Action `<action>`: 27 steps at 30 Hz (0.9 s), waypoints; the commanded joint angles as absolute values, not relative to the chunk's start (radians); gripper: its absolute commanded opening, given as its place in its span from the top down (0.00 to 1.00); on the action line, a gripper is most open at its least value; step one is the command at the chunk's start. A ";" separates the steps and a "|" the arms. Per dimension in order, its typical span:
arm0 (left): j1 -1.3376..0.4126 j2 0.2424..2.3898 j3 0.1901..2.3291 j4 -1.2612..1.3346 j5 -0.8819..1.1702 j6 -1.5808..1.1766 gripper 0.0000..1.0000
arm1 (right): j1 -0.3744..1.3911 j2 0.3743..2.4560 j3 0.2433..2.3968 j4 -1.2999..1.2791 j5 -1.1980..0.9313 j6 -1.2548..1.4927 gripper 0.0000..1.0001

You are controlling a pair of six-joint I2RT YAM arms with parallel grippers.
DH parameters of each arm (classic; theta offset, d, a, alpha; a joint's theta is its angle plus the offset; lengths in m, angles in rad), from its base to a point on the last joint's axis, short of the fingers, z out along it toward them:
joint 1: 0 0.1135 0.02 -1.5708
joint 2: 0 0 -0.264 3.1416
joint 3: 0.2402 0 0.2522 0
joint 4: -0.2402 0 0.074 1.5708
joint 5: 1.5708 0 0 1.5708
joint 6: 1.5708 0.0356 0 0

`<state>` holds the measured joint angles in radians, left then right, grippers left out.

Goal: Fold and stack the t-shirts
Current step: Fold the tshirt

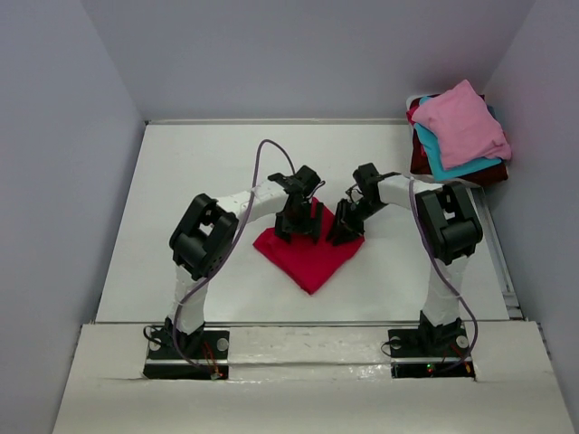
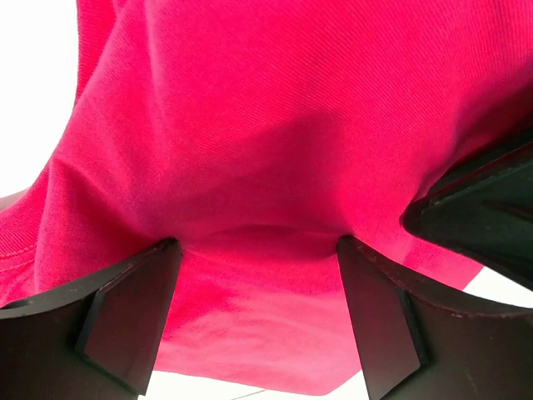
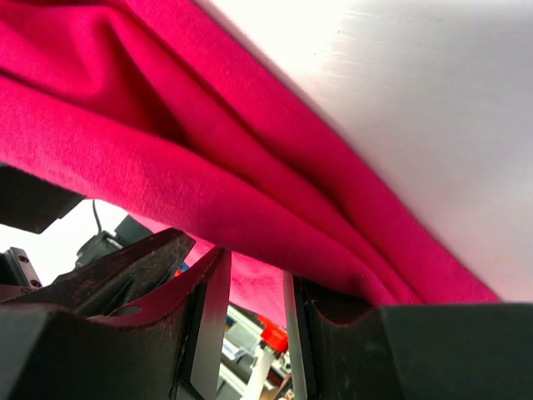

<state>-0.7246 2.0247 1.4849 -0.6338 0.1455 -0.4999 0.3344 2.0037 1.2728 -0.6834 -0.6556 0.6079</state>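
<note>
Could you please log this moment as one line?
left gripper: open over red t-shirt | right gripper: part open at its fold | stack: pink t-shirt on top, far-right corner

surface [image 1: 181,199]: plain white and flat, takes up the whole middle of the top view. It also shows as a bright white patch in the right wrist view.
back wall [image 1: 298,54]: pale grey with a slight lavender tint, totally bare.
side walls: same pale grey, one on the left [image 1: 54,181] and one on the right [image 1: 547,271], so the surface is boxed in on three sides.
strip [image 1: 271,121]: thin light line where the surface meets the back wall.
rail [image 1: 500,262]: narrow, metal-looking, runs along the surface's right edge.
front board [image 1: 308,398]: white, along the near edge, with a wrinkly seam across it.
background bits [image 3: 268,333]: red and white blur low in the right wrist view, honestly can't tell what they are.
</note>
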 commanded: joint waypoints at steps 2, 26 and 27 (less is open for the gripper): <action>-0.719 2.049 1.422 -0.632 0.106 -0.514 0.10 | 0.342 2.055 1.284 -0.637 -0.652 0.601 0.63; -0.719 2.105 1.646 -0.747 0.057 -0.468 0.10 | 0.405 1.692 1.088 -0.704 -0.732 0.707 0.59; -0.719 2.102 1.667 -0.759 0.055 -0.466 0.10 | 0.405 1.695 1.075 -0.687 -0.733 0.715 0.59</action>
<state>-0.7246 2.0922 1.6054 -0.7357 0.0914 -0.4931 0.3763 1.6825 1.1275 -0.7193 -0.6949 0.6842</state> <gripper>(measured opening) 0.898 0.413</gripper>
